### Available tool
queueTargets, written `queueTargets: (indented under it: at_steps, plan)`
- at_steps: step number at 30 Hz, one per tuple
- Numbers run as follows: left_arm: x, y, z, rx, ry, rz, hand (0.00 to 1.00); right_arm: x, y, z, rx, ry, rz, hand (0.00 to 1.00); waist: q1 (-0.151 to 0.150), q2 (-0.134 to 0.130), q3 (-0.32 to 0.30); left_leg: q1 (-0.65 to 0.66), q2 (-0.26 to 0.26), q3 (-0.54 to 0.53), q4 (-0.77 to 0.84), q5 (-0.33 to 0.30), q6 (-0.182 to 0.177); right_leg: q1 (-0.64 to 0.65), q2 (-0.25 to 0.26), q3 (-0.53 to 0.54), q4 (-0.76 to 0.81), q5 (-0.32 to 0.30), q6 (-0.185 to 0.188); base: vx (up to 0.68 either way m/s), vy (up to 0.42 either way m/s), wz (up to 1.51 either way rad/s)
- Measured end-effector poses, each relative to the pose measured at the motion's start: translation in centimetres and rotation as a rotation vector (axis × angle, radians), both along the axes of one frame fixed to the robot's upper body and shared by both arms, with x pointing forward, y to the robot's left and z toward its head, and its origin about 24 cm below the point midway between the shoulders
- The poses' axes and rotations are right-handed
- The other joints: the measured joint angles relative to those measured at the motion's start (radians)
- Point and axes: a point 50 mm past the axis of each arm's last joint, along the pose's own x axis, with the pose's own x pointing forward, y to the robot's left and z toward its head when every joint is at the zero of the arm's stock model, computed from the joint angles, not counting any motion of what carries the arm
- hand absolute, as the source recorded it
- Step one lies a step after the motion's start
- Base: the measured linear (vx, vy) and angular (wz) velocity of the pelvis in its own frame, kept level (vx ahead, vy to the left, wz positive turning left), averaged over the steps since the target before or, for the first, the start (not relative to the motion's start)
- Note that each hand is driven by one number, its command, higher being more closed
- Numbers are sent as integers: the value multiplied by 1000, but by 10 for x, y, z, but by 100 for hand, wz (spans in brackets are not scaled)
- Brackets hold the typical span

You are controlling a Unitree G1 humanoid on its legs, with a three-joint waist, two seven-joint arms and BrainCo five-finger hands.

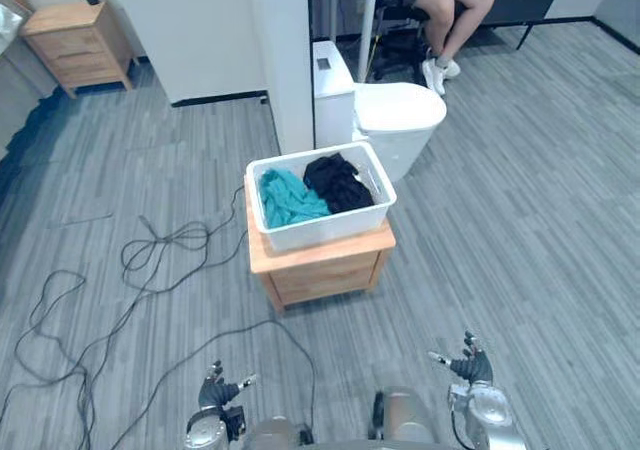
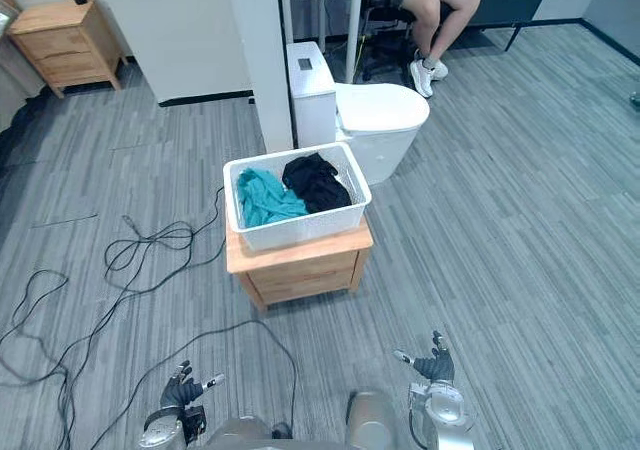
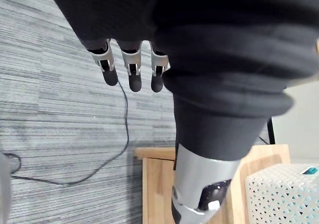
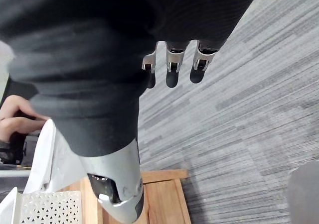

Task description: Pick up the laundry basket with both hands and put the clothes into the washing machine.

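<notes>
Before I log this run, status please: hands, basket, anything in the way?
Left hand and right hand open, low, holding nothing. Laundry basket on wooden stand ahead, teal garment and black garment inside. White toilet behind it; person seated beyond.

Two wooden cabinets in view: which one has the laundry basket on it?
The near cabinet straight ahead, before the toilet, carries the laundry basket; the other cabinet stands far back on the left.
</notes>
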Motion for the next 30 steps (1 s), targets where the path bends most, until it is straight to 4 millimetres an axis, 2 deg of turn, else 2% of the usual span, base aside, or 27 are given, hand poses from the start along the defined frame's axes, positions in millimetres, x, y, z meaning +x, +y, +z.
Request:
queueTargets:
  at_steps: [1,2,3,4,5,6,7,8,10,11,12,13,14,15,19,22,25,28,30]
  plan:
    - [-1,-7,-3,-21,10,3,0,-5,-4,-1,-10,17,-4,0,-2,27,-1,24,18,-29,10,-13,-24,15,12,-7,28,30,-33,548,-82,32]
    - [-2,-9,-3,-27,8,7,0,-4,-4,0,-10,12,-1,0,6,35,-9,17,37,-31,49,2,-48,15,11,-16,53,-2,-41,744,-161,41]
    - [-1,-13,-3,-40,6,10,0,3,-2,7,-10,-32,12,0,3,45,-2,-39,54,-46,190,38,-76,42,9,-35,65,-48,-48,593,-136,24]
    - [-1,-14,-4,-47,4,18,0,6,-1,10,-9,-51,21,0,0,48,2,-74,69,-51,292,72,-77,67,13,-41,60,-64,-51,478,-154,24]
    - [-2,-17,-4,-60,2,40,0,9,1,12,-7,-64,39,0,7,48,5,-133,97,-65,443,152,-83,114,15,-43,43,-82,-58,340,-98,7]
    - [-4,-20,-4,-70,-1,45,0,12,5,15,-7,-82,55,0,11,47,9,-205,150,-68,628,179,-76,185,21,-50,13,-101,-67,327,-83,2]
    - [-3,-21,-4,-72,-6,44,0,14,8,16,-1,-90,63,0,12,48,9,-233,170,-63,689,158,-58,217,26,-51,-1,-105,-71,434,-70,-8]
    - [-2,-21,-2,-72,-19,44,0,17,9,19,-5,-105,71,0,26,40,9,-277,192,-51,732,123,-47,259,27,-45,-25,-108,-75,330,-22,-34]
    - [3,-20,3,-66,-51,43,0,21,10,24,-6,-135,74,0,50,36,10,-334,198,-33,640,76,-30,296,20,-26,-60,-121,-53,319,50,-40]
    - [6,-21,5,-67,-66,41,0,22,9,25,-11,-140,73,0,56,44,7,-365,182,-29,503,64,-25,298,13,-19,-61,-133,-34,312,161,-20]
    - [7,-23,6,-73,-71,42,0,20,6,25,-16,-138,60,0,58,61,1,-364,162,-40,302,86,-39,300,12,-13,-48,-145,-14,245,179,-13]
    - [7,-25,5,-78,-70,42,0,19,3,26,-21,-142,47,0,58,78,-6,-355,154,-45,186,136,-53,300,19,-11,-41,-156,0,248,189,0]
    - [8,-24,6,-77,-72,41,0,16,4,25,-11,-138,28,0,57,65,-11,-317,126,-46,122,110,-46,300,3,-1,-23,-183,24,233,155,15]
    - [10,-19,8,-61,-86,39,0,15,4,27,-11,-149,24,0,54,34,-15,-290,87,-43,73,113,-41,303,-30,-2,-33,-185,27,215,139,15]
    - [15,-12,18,-58,-144,64,0,24,1,44,-48,-230,16,0,57,12,-27,-290,61,-39,61,113,-41,321,-52,1,-85,-175,43,134,86,2]
    - [25,-6,31,-46,-224,73,0,36,-3,58,-80,-298,16,0,58,12,-29,-285,57,-38,21,114,-38,330,-48,10,-138,-162,59,73,17,-6]
    - [29,-5,35,-40,-248,66,0,43,-9,65,-120,-316,26,0,57,18,-33,-263,48,-28,-25,126,-34,330,-41,27,-158,-151,58,37,-8,-15]
    - [41,-16,39,-34,-267,0,0,55,-20,64,-158,-292,47,0,38,37,-38,-266,38,-27,-113,180,-31,306,-33,46,-207,-101,56,10,5,-15]
    - [59,-24,47,-36,-308,-48,0,70,-25,67,-179,-286,57,0,28,52,-27,-285,31,-29,-173,230,-25,265,-32,52,-220,-70,53,-36,18,-6]
